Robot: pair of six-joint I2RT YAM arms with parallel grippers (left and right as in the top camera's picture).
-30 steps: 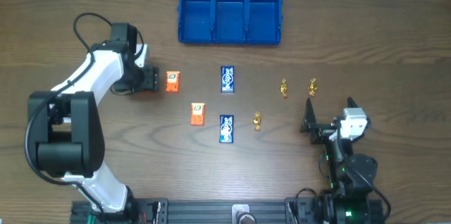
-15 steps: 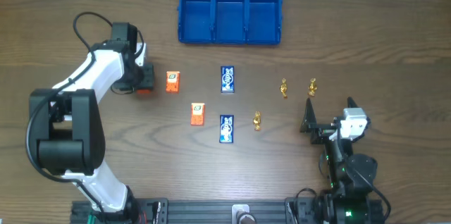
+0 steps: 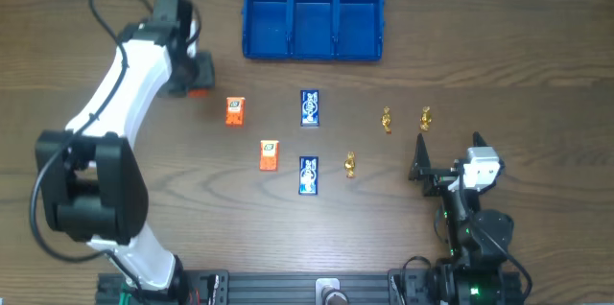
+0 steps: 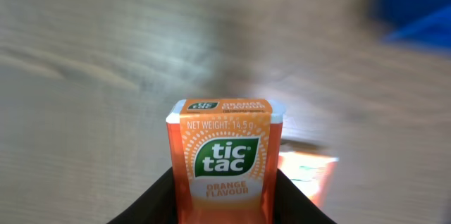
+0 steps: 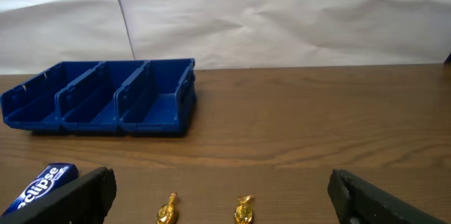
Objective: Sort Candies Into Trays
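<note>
One orange candy box [image 4: 227, 157] lies flat, clamped in the left claw [image 4: 225, 208] and held above the worktop [image 3: 537, 75] just off the left end of the blue tray [image 3: 313, 53]. The tray's three compartments run in a row away from that claw toward the right arm's side, so the nearest compartment is the left one and the left arm is much the nearer. The right claw [image 5: 224, 194] rests with jaws apart near the gold candies [image 3: 425, 117].

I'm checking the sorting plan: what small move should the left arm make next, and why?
Probably swing toward the blue tray, which looks empty: the left gripper is shut on the orange candy box, lifted and not yet over the tray.
</note>
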